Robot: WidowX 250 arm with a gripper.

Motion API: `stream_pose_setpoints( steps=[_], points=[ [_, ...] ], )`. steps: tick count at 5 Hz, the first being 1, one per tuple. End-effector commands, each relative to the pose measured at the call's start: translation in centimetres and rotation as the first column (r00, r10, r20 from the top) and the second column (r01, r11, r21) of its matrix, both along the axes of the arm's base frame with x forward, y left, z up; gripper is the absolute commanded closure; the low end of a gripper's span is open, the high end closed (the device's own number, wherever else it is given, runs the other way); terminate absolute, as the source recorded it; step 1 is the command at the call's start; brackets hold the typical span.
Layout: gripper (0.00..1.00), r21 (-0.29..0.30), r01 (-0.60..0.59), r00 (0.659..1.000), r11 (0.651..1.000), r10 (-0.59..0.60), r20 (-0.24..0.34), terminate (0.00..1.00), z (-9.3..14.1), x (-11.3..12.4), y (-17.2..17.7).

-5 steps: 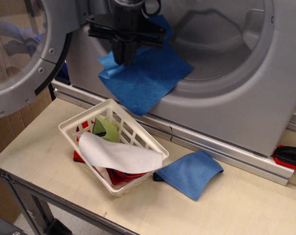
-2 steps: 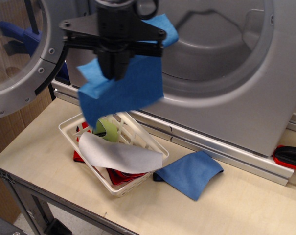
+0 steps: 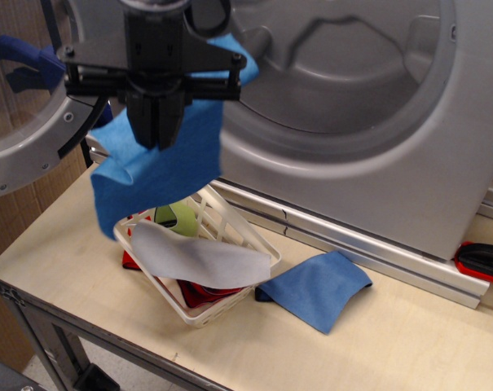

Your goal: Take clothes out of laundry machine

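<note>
The large bright blue cloth (image 3: 152, 171) hangs from my black gripper (image 3: 156, 137), whose fingers are shut on it. It is clear of the drum and dangles over the left part of the white slatted basket (image 3: 230, 236). The grey laundry machine (image 3: 376, 155) stands behind, its round drum opening (image 3: 344, 65) showing no cloth inside. Its glass-windowed door (image 3: 26, 98) is swung open at the left.
The basket holds a white sheet-like cloth (image 3: 197, 259), a green item (image 3: 178, 217) and red items (image 3: 201, 292). A smaller folded blue cloth (image 3: 315, 287) lies on the wooden table (image 3: 393, 342) to the basket's right. A red and black object (image 3: 482, 261) sits at the right edge.
My gripper has moved left and slightly up with the blue cloth. The cloth has come fully off the drum rim and now hangs over the basket's left side.
</note>
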State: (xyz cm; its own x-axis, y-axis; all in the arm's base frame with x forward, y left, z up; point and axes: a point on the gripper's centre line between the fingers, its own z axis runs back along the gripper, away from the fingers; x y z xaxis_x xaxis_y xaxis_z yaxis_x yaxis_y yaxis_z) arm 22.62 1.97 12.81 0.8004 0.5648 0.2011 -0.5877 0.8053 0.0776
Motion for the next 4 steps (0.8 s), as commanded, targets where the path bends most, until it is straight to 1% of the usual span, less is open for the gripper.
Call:
stream_pose_setpoints(
  steps=[1,2,3,4],
  points=[
    [1.0,-0.131,0.053,0.996,0.99,-0.062,-0.069,0.0,-5.1,0.9,-0.6],
    [1.0,-0.197,0.004,0.997,0.98,-0.02,-0.08,0.0,-7.5,0.7,0.2],
    [1.0,-0.22,0.042,0.995,0.975,-0.06,-0.076,0.0,-9.4,2.0,0.2],
    [1.0,-0.217,0.059,0.997,0.974,-0.066,-0.029,0.0,-11.1,3.3,0.6]
  ],
)
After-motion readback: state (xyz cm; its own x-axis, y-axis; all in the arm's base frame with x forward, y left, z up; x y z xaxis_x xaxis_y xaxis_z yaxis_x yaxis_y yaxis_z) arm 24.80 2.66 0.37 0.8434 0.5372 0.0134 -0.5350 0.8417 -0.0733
